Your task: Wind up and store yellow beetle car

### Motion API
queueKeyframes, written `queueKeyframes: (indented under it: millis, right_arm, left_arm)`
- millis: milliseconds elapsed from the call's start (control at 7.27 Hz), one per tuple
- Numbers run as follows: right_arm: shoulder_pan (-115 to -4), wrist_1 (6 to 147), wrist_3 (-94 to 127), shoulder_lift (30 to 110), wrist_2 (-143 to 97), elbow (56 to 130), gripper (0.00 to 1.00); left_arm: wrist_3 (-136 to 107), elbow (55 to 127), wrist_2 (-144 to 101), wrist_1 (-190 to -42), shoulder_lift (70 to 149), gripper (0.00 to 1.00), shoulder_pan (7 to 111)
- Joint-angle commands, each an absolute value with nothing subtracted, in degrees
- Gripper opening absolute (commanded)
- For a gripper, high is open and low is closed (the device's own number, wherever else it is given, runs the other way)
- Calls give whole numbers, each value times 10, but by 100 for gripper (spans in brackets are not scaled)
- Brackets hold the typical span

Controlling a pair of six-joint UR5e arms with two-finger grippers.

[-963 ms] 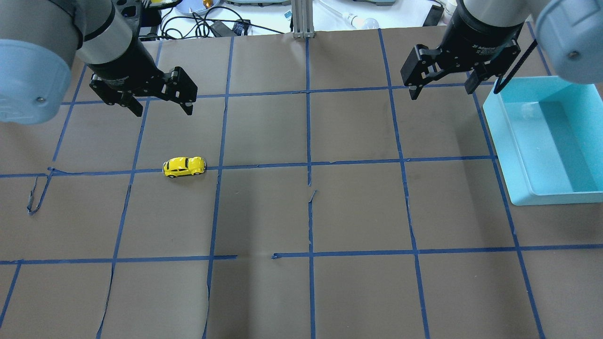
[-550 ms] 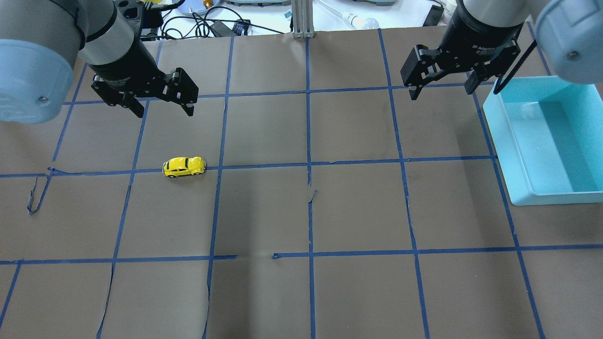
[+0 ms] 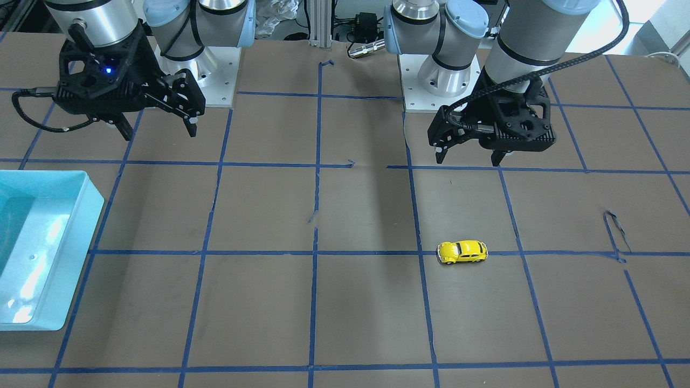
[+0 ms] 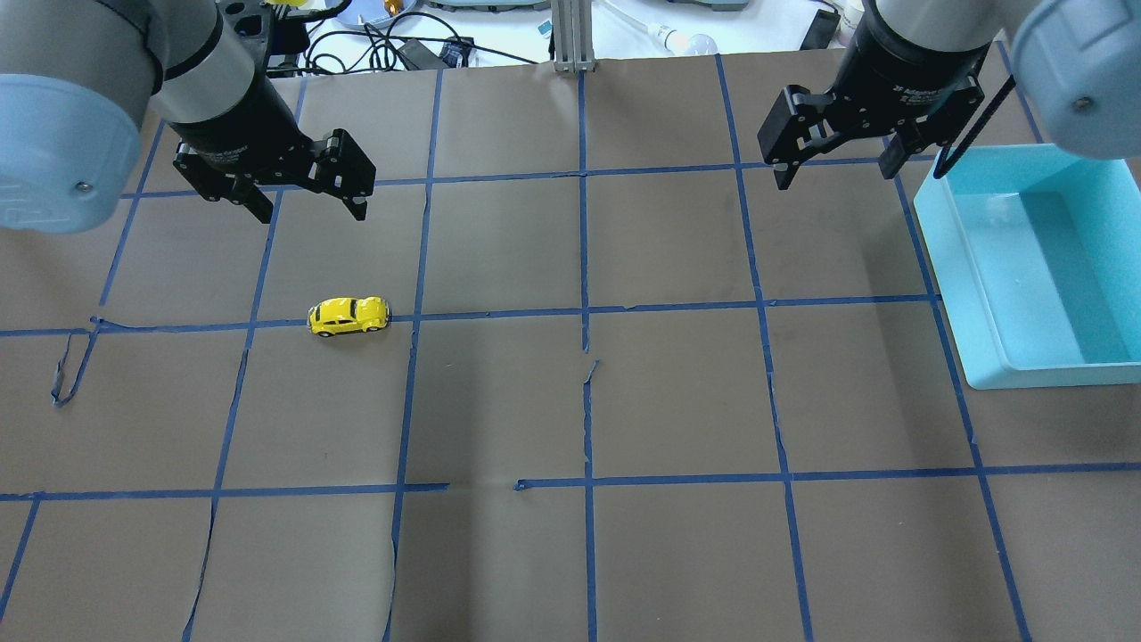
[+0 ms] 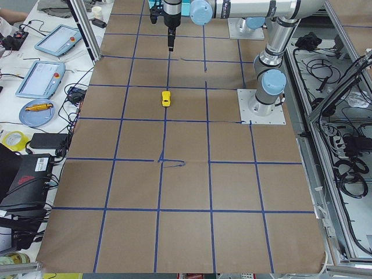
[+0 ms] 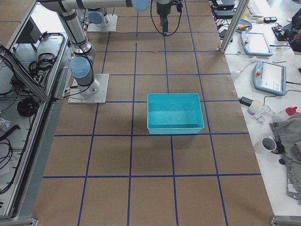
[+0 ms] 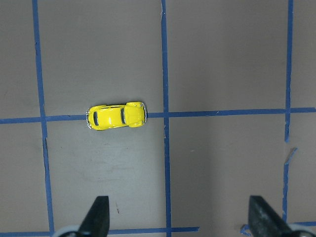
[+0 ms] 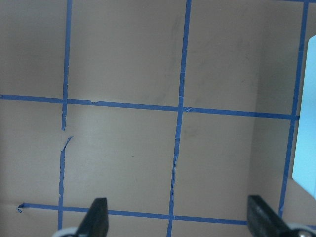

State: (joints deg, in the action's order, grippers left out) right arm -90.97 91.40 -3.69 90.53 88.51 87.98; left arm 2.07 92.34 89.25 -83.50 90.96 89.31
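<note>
While the car [image 4: 348, 316] sits free, your left gripper [image 4: 310, 212] hangs near it, fingers [image 4: 357, 201] spread to grasp; your right gripper [image 4: 833, 176], also spread, waits beside the bin [image 4: 958, 276].

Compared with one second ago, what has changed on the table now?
Nothing: the left gripper still hangs near the yellow beetle car; nothing was taken hold of or let go. The car has not moved, the right gripper hangs where it was, and both jaws remain open.
</note>
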Motion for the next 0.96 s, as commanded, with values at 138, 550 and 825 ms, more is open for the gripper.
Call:
queueKeyframes:
  millis: [138, 550, 825]
  right_arm:
    - [-910, 914, -37, 905, 885, 880, 100]
    - [-910, 914, -37, 905, 885, 880, 100]
    - [-910, 914, -37, 905, 885, 880, 100]
  left_arm:
    - [18, 923, 892, -834, 909, 100, 893]
    - [18, 923, 891, -835, 908, 100, 894]
    - [45, 925, 892, -839, 915, 100, 891]
